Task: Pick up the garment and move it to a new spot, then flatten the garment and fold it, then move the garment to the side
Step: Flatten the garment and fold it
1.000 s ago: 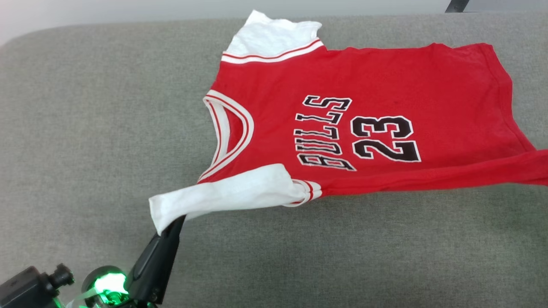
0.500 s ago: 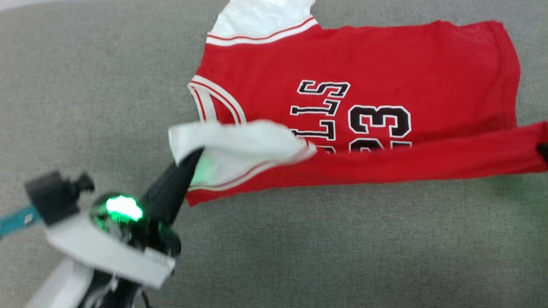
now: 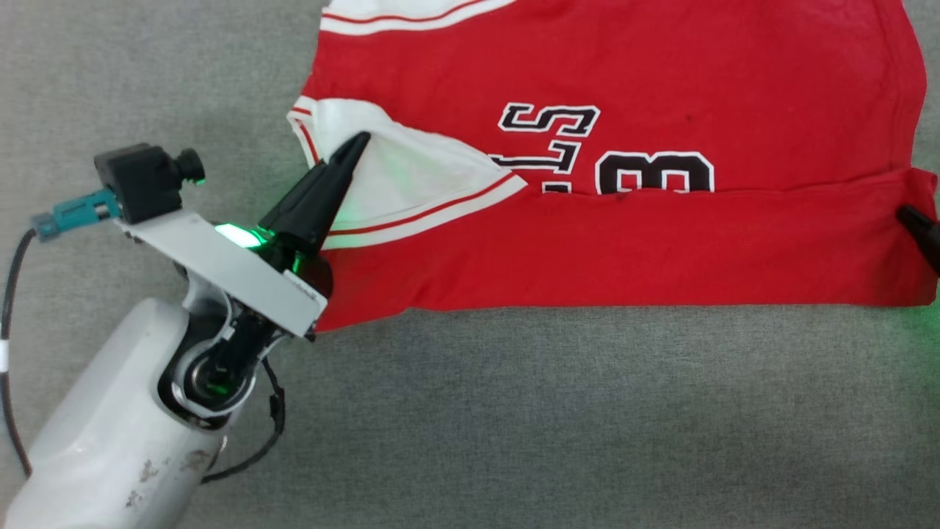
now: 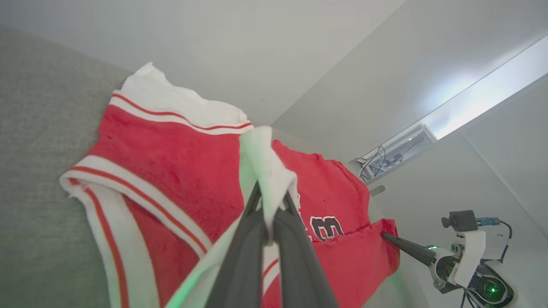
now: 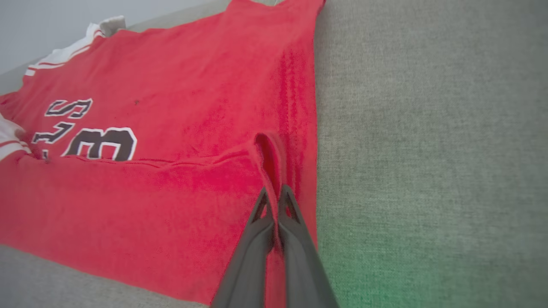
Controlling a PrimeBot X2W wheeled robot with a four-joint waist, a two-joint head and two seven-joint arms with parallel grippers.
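The left fingers are pinched shut on the white flap of the jersey. They have carried it from the near edge up onto the red front. The right fingers, closed on the hem corner, have done likewise at the other end. A near strip of the jersey now lies folded over its body on the grey cushion. The lettering, fully legible a second ago, is half covered. The head camera has also shifted closer.
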